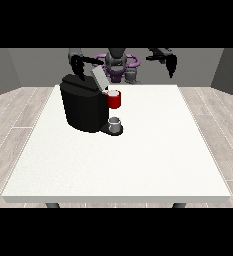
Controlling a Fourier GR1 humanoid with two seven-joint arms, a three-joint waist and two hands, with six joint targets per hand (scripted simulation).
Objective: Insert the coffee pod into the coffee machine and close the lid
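While the lid (99, 77) is standing raised, the hand at the view's left (78, 65) is hovering just beside it, finger state indeterminable; the hand at the view's right (171, 64) is hanging well apart, likewise indeterminable.

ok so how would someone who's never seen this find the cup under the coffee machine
Start at the big black coffee machine on the white table's left half. At the foot of its right side sits a small grey cup on a dark base. It is the low grey thing; the red part sits above it.
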